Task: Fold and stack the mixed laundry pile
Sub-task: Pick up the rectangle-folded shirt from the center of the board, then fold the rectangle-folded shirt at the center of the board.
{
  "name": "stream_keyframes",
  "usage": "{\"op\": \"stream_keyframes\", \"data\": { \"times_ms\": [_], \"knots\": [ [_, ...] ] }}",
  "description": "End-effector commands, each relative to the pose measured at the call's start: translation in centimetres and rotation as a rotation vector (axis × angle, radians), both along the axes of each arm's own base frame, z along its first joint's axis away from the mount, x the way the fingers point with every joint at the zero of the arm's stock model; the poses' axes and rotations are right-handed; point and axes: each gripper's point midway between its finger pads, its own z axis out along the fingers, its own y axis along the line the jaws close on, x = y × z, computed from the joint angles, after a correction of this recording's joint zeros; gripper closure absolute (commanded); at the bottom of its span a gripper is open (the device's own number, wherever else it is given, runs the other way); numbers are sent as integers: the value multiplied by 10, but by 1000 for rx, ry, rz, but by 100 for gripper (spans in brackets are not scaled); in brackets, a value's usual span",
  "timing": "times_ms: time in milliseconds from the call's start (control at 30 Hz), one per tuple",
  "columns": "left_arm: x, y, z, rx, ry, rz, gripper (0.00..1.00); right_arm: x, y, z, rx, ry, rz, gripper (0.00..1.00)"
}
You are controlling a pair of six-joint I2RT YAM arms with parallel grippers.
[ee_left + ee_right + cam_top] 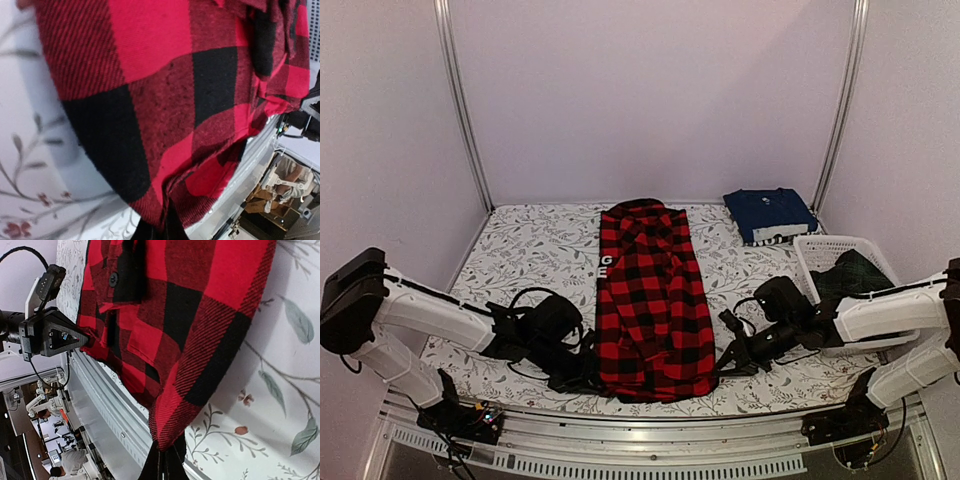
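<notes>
Top external view: finds the red-and-black flannel shirt [650, 300] spread lengthwise on the desk [530, 250], near hem running from one hand to the other. Puts the left hand [588, 378] at the hem's left corner and the right hand [723, 366] at the right corner, both low against the desk. Places a navy folded garment [768, 213] far beyond the right hand, and a dark plaid one [850, 275] in the white basket [835, 240] just outboard of that arm. Left wrist view: fills with checked cloth directly ahead of the fingers, hem corner bunched into the closed left hand at the bottom edge. Right wrist view: shows the same on the other side, right hand clamped shut on a pinched hem corner, with the left hand visible across the hem. Reads as light, limp, napped cloth: unlikely to slip, but likely to sag and wrinkle wherever unsupported. Calls for corner grips like these, hem taut between the hands, both raised together and carried forward for an even fold.
</notes>
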Motion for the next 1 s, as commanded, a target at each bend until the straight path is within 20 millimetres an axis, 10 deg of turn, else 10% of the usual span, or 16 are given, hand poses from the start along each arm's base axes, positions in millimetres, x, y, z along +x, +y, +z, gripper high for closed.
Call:
{"op": "stream_keyframes", "data": {
  "times_ms": [0, 333, 700, 967],
  "knots": [
    [-24, -4, 24, 0, 9, -28, 100, -27, -7, 10, 16, 42, 15, 100],
    [23, -5, 67, -104, -87, 61, 100, 26, 8, 76, 120, -153, -61, 100],
    [156, -6, 94, -146, -169, 92, 100, 160, 24, 96, 145, -227, -93, 100],
    [241, 12, 78, -137, -151, 158, 100, 246, 21, 88, 168, -245, -123, 100]
  ]
}}
